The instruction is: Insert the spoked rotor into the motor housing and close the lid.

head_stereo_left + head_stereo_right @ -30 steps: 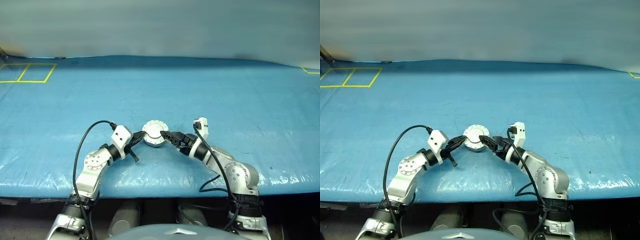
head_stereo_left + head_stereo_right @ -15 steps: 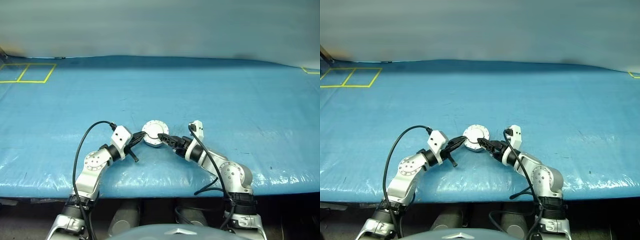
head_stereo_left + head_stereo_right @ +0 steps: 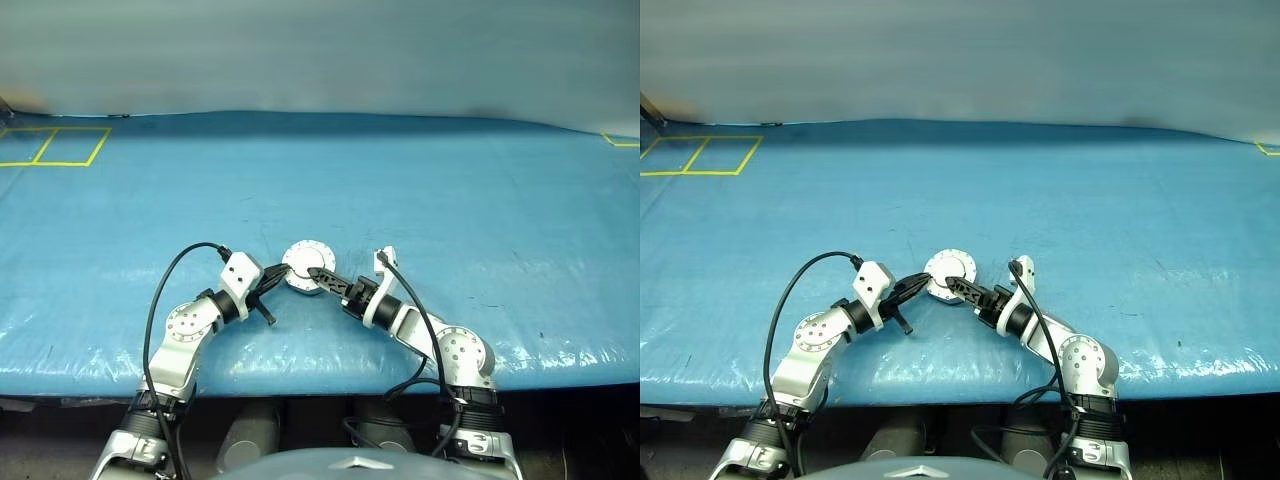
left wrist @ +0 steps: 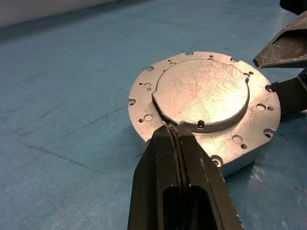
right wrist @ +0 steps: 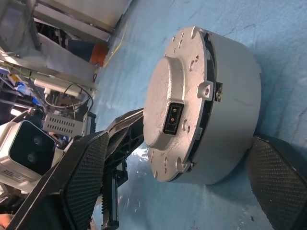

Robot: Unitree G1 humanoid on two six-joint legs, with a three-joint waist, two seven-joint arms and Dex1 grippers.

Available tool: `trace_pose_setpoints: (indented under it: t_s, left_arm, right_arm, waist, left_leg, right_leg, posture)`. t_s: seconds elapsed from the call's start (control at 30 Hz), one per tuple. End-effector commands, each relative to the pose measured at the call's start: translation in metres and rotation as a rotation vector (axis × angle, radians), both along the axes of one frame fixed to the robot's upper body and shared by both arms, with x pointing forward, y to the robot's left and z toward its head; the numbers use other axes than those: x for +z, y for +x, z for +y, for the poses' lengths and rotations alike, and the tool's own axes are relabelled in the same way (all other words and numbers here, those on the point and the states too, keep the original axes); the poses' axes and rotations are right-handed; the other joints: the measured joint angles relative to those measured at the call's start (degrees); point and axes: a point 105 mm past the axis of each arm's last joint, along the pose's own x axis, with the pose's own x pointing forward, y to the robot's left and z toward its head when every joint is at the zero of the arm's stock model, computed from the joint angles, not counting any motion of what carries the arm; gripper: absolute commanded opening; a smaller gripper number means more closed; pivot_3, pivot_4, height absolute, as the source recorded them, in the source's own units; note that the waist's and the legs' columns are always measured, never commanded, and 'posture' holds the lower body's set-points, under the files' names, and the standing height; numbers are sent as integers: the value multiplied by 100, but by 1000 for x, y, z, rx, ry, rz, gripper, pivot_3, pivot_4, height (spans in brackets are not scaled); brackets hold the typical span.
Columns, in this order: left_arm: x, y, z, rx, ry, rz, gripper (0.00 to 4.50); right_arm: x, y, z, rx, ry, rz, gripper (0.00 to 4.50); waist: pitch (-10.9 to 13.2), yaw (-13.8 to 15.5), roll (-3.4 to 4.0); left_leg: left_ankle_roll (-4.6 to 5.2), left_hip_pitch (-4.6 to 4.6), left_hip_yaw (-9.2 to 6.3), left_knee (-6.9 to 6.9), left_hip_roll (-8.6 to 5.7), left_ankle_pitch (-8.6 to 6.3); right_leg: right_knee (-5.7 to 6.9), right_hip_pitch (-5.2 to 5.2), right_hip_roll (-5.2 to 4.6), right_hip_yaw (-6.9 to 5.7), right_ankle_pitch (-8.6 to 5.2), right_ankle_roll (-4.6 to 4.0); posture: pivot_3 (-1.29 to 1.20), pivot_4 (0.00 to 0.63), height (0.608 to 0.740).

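Right gripper shifted in, apparently straddling motor housing.

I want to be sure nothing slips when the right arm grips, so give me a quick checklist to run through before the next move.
1. Lid down on the motor housing: ok, it lies flat on top, though a thin seam shows at the rim.
2. Spoked rotor inside: cannot tell, the lid hides the interior.
3. Left gripper steadying the housing: ok, shut, its tip at the lid's edge.
4. Right gripper ready to grasp: ok, open, one finger on each side of the housing.
5. Right fingers touching the housing: cannot tell, a gap shows on one side at least.
6. Blue table cover around the housing free of loose parts: ok.
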Motion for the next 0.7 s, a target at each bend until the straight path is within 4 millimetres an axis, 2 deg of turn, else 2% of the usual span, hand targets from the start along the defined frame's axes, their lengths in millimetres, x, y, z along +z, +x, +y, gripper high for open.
trace_pose_setpoints:
  t_s: [0.03, 0.1, 0.23, 0.4, 0.7]
  left_arm:
    - [-7, -5, -8, -35, 24, 26, 0]
    - [-8, -5, -7, -34, 25, 28, 0]
    - [-8, -5, -8, -37, 25, 30, 0]
    - [-8, -5, -9, -44, 27, 28, 0]
    - [-8, -6, -7, -38, 24, 31, 0]
  right_arm:
    - [11, 0, 10, 36, 40, -42, 4307]
    - [12, 0, 9, 30, 45, -49, 3961]
    - [13, 1, 8, 31, 38, -61, 2599]
    - [11, 0, 9, 34, 20, -61, 1247]
    - [6, 1, 8, 18, 5, -44, 1179]
  waist:
    - [0, 0, 0]
    - [0, 0, 0]
    - [1, 0, 1]
    - [3, -1, 5]
    - [4, -6, 6]
  left_leg:
    - [0, 0, 0, 0, 0, 0]
    - [0, 0, 1, 0, 0, 0]
    - [0, -3, 1, 0, -1, 0]
    - [1, -2, 2, 0, 0, 0]
    - [0, 3, 3, 0, 0, 0]
  right_leg:
    - [0, 0, 0, 0, 0, 0]
    - [0, -1, 0, 0, 0, 0]
    - [0, 0, 0, 0, 0, 0]
    - [1, 1, 0, 0, 0, 1]
    - [2, 1, 0, 1, 0, 0]
  posture:
    - [0, 150, 740]
    - [0, 150, 740]
    - [0, 150, 740]
    - [0, 150, 740]
    - [0, 150, 740]
